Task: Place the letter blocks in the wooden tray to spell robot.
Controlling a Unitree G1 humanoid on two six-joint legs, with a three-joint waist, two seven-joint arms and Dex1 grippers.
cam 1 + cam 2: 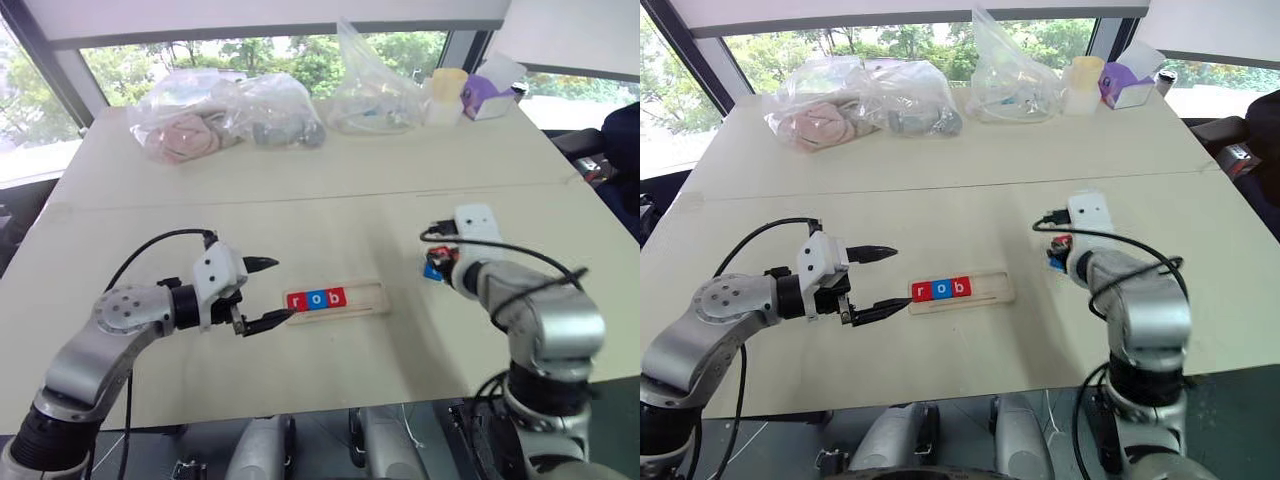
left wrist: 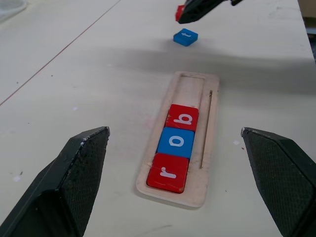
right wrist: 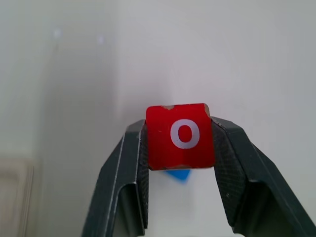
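Wooden tray lies flat on the pale counter, roughly mid-counter, long axis running left-right. Its slot holds three letter blocks at the tray's left end, touching in a row: red r, blue o, red b. Right part of the slot is bare wood.

Left gripper sits just beside the tray's left end, just above the counter, jaws spread wide with nothing between them; lower fingertip is close to the tray's left edge, contact can't be judged.

Right gripper is well to the right of the tray, raised off the counter, jaws closed on a red o block, gripped by its two side edges, letter face toward the wrist camera. A blue block lies flat on the counter beyond the tray's right end, directly under the right gripper, apart from it; its letter looks like a t.

Far side of the counter from the tray: clear plastic bags with contents, a pale cup, a purple-and-white box.
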